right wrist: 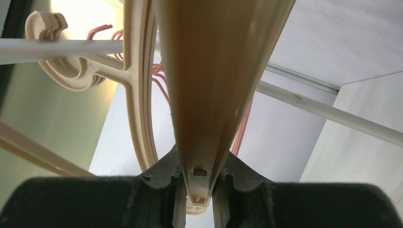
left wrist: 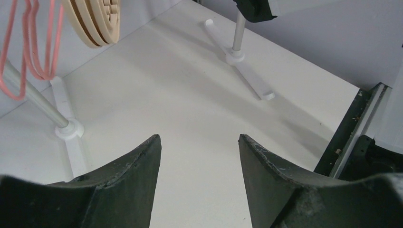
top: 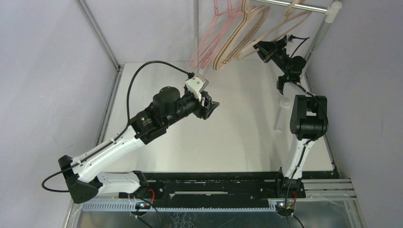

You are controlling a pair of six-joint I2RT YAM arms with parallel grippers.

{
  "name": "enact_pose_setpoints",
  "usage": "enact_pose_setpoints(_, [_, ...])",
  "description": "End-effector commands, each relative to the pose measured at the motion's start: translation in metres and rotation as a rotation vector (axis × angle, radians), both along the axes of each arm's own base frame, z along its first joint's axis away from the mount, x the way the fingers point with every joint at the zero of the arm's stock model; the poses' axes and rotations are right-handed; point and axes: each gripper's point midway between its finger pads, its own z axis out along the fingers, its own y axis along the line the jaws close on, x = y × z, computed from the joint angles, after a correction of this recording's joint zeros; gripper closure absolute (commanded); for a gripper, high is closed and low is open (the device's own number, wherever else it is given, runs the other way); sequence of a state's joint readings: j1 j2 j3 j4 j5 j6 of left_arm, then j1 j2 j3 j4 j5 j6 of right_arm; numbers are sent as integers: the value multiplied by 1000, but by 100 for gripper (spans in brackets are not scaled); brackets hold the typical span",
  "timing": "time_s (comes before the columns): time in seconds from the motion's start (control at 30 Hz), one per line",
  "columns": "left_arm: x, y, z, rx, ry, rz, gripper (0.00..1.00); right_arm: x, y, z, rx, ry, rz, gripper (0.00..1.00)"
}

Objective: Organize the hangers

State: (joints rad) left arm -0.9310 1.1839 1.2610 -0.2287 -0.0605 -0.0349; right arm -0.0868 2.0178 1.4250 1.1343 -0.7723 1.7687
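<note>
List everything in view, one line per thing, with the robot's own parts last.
pink wire hangers: at least two, pink-red, hanging leftmost on the rack's rail at the far edge.
beige hangers: a tight bunch, exact count unclear, beige, on the rail beside the pink ones.
held beige hanger: one, beige, at the rail's right part, its lower edge clamped.
rack: one, silver-white rail and poles on white feet, at the table's far end.
table: one, white, under both arms.
left pincer: one, black, open, above the table, holding nothing.
right pincer: one, black, shut on the held beige hanger.
</note>
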Motion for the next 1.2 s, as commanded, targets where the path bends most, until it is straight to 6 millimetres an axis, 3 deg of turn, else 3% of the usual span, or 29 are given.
enact_pose_setpoints(0.0, [-2, 11, 12, -36, -27, 27, 33, -4, -10, 4, 25, 5, 1, 96])
enact_pose_setpoints(0.13, [2, 13, 4, -20, -18, 46, 27, -10, -14, -3, 6, 25, -12, 75])
enact_pose_setpoints(0.17, [4, 15, 2, -15, -16, 61, 26, -11, -15, -4, -4, 26, -19, 66])
enact_pose_setpoints(0.23, [6, 17, -6, -5, -4, 76, 21, -18, -14, -2, -35, 19, -22, 36])
enact_pose_setpoints(0.27, [8, 19, -9, -3, 3, 88, 18, -20, -15, -2, -48, 19, -29, 26])
enact_pose_setpoints(0.43, [20, 30, -26, -4, 56, 141, 1, -34, -15, 0, -93, 12, -44, 0])
enact_pose_setpoints(0.57, [28, 46, -33, -14, 74, 207, 1, -46, -11, 0, -161, 3, -46, 0])
enact_pose_setpoints(0.67, [35, 64, -40, -35, 98, 265, 0, -57, -12, -12, -223, 27, -86, 0])
enact_pose_setpoints(0.83, [51, 97, -71, -85, 168, 392, 1, -79, -18, -30, -410, 63, -215, 0])
enact_pose_setpoints(1.0, [65, 124, -107, -107, 224, 519, 1, -111, -43, -28, -650, 72, -439, 0])
enact_pose_setpoints(1.17, [75, 130, -129, -90, 262, 562, 1, -142, -76, -18, -797, 59, -669, 0])
